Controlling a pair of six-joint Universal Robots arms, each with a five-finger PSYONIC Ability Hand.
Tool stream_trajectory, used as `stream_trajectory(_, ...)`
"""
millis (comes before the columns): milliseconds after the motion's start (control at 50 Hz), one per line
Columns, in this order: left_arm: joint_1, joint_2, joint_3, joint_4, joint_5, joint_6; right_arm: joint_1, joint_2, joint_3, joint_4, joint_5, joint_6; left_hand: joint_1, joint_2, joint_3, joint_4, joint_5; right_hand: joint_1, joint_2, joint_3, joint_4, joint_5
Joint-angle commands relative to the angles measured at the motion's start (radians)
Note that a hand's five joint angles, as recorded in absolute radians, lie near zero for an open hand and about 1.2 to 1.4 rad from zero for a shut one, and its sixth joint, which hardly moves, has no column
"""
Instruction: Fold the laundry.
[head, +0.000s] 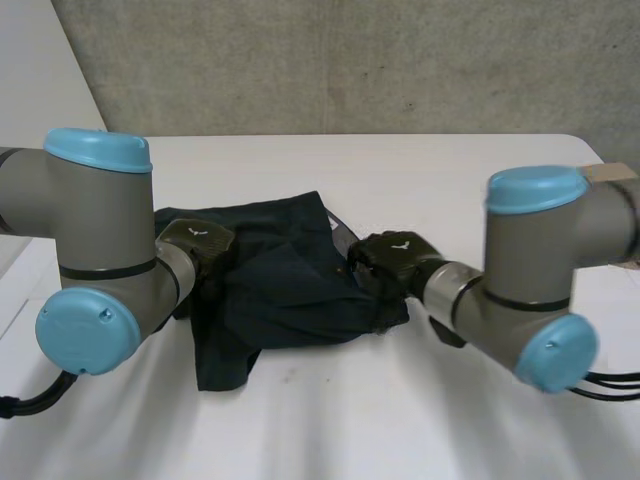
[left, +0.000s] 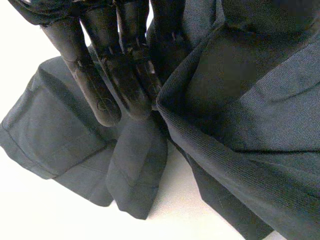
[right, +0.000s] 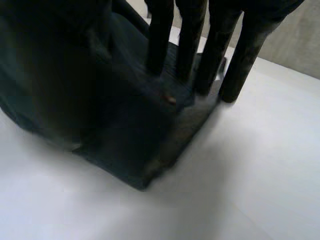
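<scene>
Grey wall (head: 350, 60) backs a white surface (head: 420, 170). In the head view a dark cloth (head: 280, 290) lies rumpled at mid-surface, partly doubled over. The left robot hand (head: 195, 240) is on its left edge and the right robot hand (head: 390, 258) on its right edge.

In the left wrist view, the left robot hand (left: 100, 90) has straight fingers laid close together on the cloth (left: 50, 130), clamping it against the thumb. A ribbed hem (left: 210, 145) rises just beside the fingertips. Any sweep from here likely drags that hem along and bunches the layers.

In the right wrist view, the right robot hand (right: 200, 50) has straight, spread fingers with the tips pressing the cloth (right: 125, 130) near a corner, pinching nothing. Pressed that close to the edge, the tips could slip onto the bare surface (right: 250, 175) and let the fold fall open.
</scene>
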Motion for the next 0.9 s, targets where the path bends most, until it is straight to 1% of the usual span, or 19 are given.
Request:
stream_trajectory(20, -0.001, 0.019, 0.012, -0.002, 0.001, 0.001, 0.049, 0.076, -0.113, -0.006, 0.007, 0.026, 0.255, 0.198, 0.205, 0.198, 0.242, 0.856, 0.764, 0.787, 0.788, 0.798)
stream_trajectory(60, -0.003, 0.028, 0.023, -0.008, 0.003, 0.007, 0.049, 0.056, -0.123, -0.004, -0.002, 0.024, 0.255, 0.198, 0.205, 0.198, 0.242, 0.856, 0.764, 0.787, 0.788, 0.798)
stream_trajectory(120, -0.027, 0.091, 0.072, -0.043, 0.006, 0.016, 0.049, -0.051, -0.145, 0.002, -0.009, -0.009, 0.255, 0.198, 0.205, 0.198, 0.242, 0.856, 0.764, 0.787, 0.788, 0.798)
stream_trajectory(140, -0.032, 0.102, 0.079, -0.052, 0.006, 0.018, 0.046, -0.126, -0.153, 0.011, -0.01, -0.053, 0.255, 0.198, 0.205, 0.198, 0.242, 0.856, 0.764, 0.787, 0.788, 0.798)
stream_trajectory(180, -0.05, 0.146, 0.121, -0.097, 0.009, 0.018, 0.037, -0.2, -0.162, 0.029, -0.009, -0.112, 0.255, 0.198, 0.205, 0.198, 0.242, 0.856, 0.764, 0.787, 0.788, 0.798)
stream_trajectory(200, -0.056, 0.16, 0.136, -0.115, 0.012, 0.019, 0.022, -0.265, -0.166, 0.064, -0.009, -0.182, 0.255, 0.198, 0.205, 0.198, 0.242, 0.856, 0.764, 0.787, 0.788, 0.798)
stream_trajectory(260, -0.09, 0.225, 0.19, -0.198, 0.02, 0.033, 0.0, -0.349, -0.179, 0.143, -0.006, -0.306, 0.255, 0.198, 0.205, 0.198, 0.242, 0.856, 0.764, 0.787, 0.788, 0.798)
stream_trajectory(280, -0.102, 0.244, 0.205, -0.219, 0.02, 0.044, -0.006, -0.394, -0.195, 0.207, 0.0, -0.395, 0.255, 0.198, 0.205, 0.198, 0.242, 0.856, 0.764, 0.787, 0.788, 0.798)
stream_trajectory(360, -0.144, 0.326, 0.241, -0.272, 0.021, 0.117, -0.011, -0.465, -0.228, 0.336, 0.025, -0.54, 0.255, 0.198, 0.205, 0.198, 0.242, 0.856, 0.764, 0.787, 0.788, 0.798)
stream_trajectory(440, -0.173, 0.37, 0.233, -0.281, 0.037, 0.235, -0.009, -0.508, -0.231, 0.445, 0.047, -0.58, 0.255, 0.198, 0.205, 0.198, 0.242, 0.856, 0.764, 0.787, 0.788, 0.798)
stream_trajectory(500, -0.181, 0.366, 0.224, -0.281, 0.044, 0.269, 0.0, -0.502, -0.208, 0.511, 0.044, -0.585, 0.255, 0.198, 0.205, 0.198, 0.242, 0.856, 0.764, 0.787, 0.788, 0.798)
stream_trajectory(600, -0.185, 0.314, 0.192, -0.279, 0.048, 0.291, 0.0, -0.466, -0.147, 0.554, 0.039, -0.6, 0.255, 0.198, 0.205, 0.198, 0.242, 0.856, 0.764, 0.787, 0.788, 0.798)
stream_trajectory(680, -0.176, 0.174, 0.211, -0.267, 0.043, 0.294, -0.001, -0.358, -0.151, 0.549, 0.045, -0.603, 0.255, 0.198, 0.205, 0.198, 0.242, 0.856, 0.764, 0.787, 0.788, 0.798)
stream_trajectory(720, -0.175, 0.084, 0.256, -0.246, 0.034, 0.294, 0.0, -0.273, -0.197, 0.539, 0.047, -0.591, 0.255, 0.198, 0.205, 0.198, 0.242, 0.856, 0.764, 0.787, 0.788, 0.798)
stream_trajectory(760, -0.173, 0.024, 0.3, -0.23, 0.026, 0.294, 0.0, -0.214, -0.24, 0.52, 0.05, -0.585, 0.255, 0.198, 0.205, 0.198, 0.242, 0.856, 0.764, 0.787, 0.788, 0.798)
stream_trajectory(780, -0.173, -0.005, 0.325, -0.221, 0.02, 0.294, 0.0, -0.161, -0.281, 0.49, 0.06, -0.574, 0.255, 0.198, 0.205, 0.198, 0.242, 0.856, 0.764, 0.787, 0.788, 0.798)
stream_trajectory(840, -0.155, -0.099, 0.457, -0.192, -0.006, 0.296, 0.0, -0.102, -0.347, 0.419, 0.08, -0.526, 0.255, 0.198, 0.205, 0.198, 0.242, 0.856, 0.764, 0.787, 0.788, 0.798)
stream_trajectory(860, -0.149, -0.119, 0.495, -0.184, -0.015, 0.296, 0.0, -0.079, -0.394, 0.357, 0.094, -0.484, 0.255, 0.198, 0.205, 0.198, 0.242, 0.856, 0.764, 0.787, 0.788, 0.798)
stream_trajectory(900, -0.139, -0.16, 0.627, -0.161, -0.048, 0.296, 0.0, -0.064, -0.45, 0.289, 0.106, -0.448, 0.255, 0.198, 0.205, 0.198, 0.242, 0.856, 0.764, 0.787, 0.788, 0.798)
